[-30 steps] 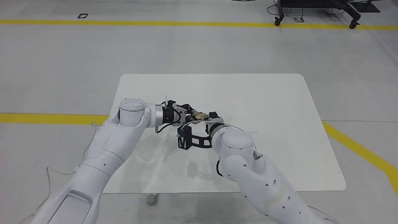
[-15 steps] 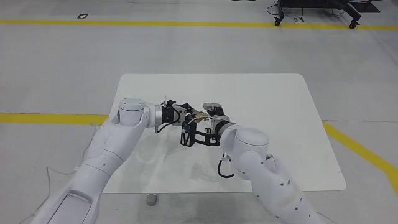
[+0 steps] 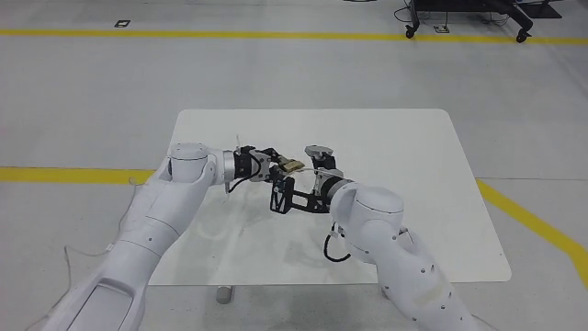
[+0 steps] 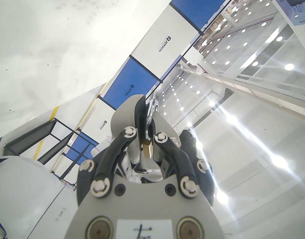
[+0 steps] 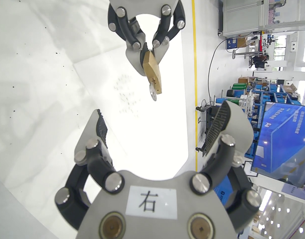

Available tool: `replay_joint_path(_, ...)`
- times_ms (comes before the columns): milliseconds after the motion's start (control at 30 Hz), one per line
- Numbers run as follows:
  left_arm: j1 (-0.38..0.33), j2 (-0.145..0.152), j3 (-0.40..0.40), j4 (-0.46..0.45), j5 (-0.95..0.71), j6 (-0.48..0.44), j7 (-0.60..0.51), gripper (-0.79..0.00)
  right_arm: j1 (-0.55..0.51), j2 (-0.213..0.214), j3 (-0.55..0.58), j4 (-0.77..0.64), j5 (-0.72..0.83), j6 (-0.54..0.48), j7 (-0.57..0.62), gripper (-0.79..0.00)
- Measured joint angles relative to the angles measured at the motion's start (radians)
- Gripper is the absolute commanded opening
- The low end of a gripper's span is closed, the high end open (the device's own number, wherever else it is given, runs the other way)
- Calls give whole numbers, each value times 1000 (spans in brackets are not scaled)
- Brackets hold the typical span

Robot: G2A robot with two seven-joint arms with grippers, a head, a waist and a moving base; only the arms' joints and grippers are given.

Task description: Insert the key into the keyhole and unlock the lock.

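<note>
At the top end of the lock (image 5: 152,72), the left gripper (image 5: 148,59) squeezes it tight. At the lock's other end the key (image 5: 153,91) sticks out; its blade is hidden inside. Facing the lock, a little apart, the right gripper (image 5: 162,115) is spread wide and holds nothing. The left arm (image 3: 175,202) and right arm (image 3: 386,230) bend in over the table (image 3: 395,147). A white label (image 5: 151,202) with a black mark sits on the right gripper's base.
</note>
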Motion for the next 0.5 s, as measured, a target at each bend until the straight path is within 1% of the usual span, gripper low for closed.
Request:
replay_joint_path(33, -1, 1, -4, 2, -2, -2, 0, -785, -5, 2, 25, 9, 38, -2, -37, 0)
replay_joint_path(67, -2, 2, -7, 3, 0, -6, 0, -785, -9, 4, 57, 19, 95, -16, -87, -400)
replay_joint_path(100, -4, 4, -10, 2, 10, -17, 3, -785, -12, 8, 110, 39, 199, -51, -164, -520)
replay_joint_path(133, -4, 6, -11, 2, 17, -25, 5, -785, -12, 12, 155, 63, 290, -86, -218, -671)
replay_joint_path(167, -3, 6, -12, 2, 19, -30, 4, -785, -7, 16, 199, 93, 382, -126, -262, -785)
replay_joint_path(200, -3, 7, -14, 3, 19, -33, 0, -785, 8, 23, 252, 140, 498, -183, -307, -785)
replay_joint_path(267, -3, 8, -17, 4, 15, -34, -2, -785, 36, 32, 299, 213, 647, -234, -342, -785)
replay_joint_path(367, -4, 8, -17, 3, 19, -41, 5, -785, 90, 56, 274, 314, 894, -235, -382, -785)
replay_joint_path(433, -4, 9, -16, -7, 41, -64, 25, -785, 129, 81, 243, 394, 1086, -234, -410, -785)
replay_joint_path(500, 3, 10, -19, -21, 49, -98, 32, -785, 168, 109, 216, 482, 1259, -234, -387, -785)
